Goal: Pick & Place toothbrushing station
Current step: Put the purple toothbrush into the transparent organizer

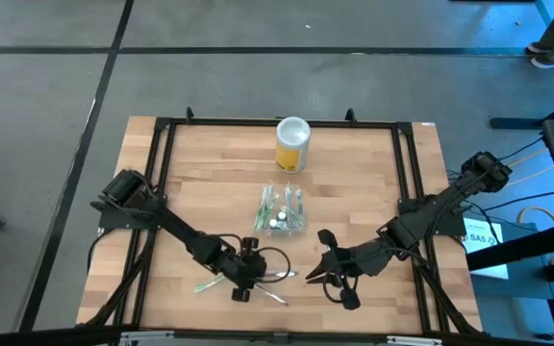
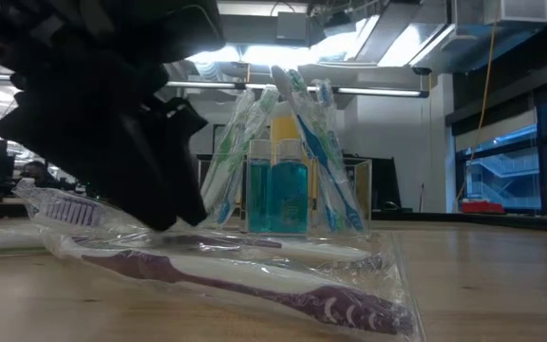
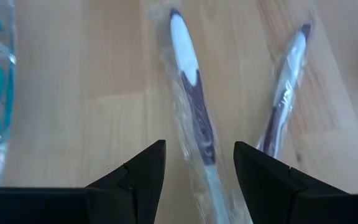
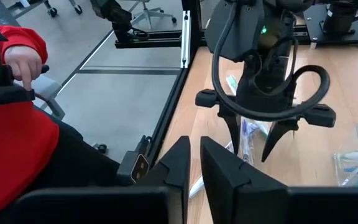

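The left gripper hung low over the near edge of the wooden worktop, its fingers spread to either side of a wrapped purple toothbrush but not yet closed on it. A second wrapped toothbrush lay just beside the first. The step in hand appeared to be the pick: the next move called for the left gripper to settle and pinch the handle through its slippery wrapper without dragging the neighbouring brush along. The toothbrushing station, a clear container already stocked with brushes and blue bottles, stood at mid-worktop, with a yellow canister behind it near the far edge. The right gripper, fingers nearly shut and empty, waited close by along the near edge, narrowing the room between the two arms. Open wood lay on the station's left side. A person in a red sleeve sat beyond the table.
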`<state>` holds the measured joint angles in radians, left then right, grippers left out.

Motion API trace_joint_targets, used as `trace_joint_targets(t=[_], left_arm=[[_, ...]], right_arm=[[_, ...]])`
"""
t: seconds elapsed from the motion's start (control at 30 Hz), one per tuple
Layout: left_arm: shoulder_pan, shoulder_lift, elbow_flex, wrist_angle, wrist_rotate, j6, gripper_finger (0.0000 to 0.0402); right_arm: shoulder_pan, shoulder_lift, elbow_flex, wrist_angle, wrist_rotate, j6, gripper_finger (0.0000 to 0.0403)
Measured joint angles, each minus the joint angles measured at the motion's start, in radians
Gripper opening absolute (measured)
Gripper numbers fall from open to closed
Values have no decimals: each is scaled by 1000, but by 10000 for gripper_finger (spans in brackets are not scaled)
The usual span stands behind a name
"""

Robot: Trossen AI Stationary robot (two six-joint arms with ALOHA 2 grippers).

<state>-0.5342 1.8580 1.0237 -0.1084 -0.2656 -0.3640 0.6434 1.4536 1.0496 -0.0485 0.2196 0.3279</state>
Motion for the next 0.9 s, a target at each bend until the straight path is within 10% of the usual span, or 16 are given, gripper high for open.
trace_joint_targets(t=[0.57,0.9], left_arm=[[36,44,3,-67,36,-101,179],[39,59,3,-93,22,-131,91]], right_arm=[[0,0,0,3,0,-22,40],[0,0,0,4,0,-21,50]])
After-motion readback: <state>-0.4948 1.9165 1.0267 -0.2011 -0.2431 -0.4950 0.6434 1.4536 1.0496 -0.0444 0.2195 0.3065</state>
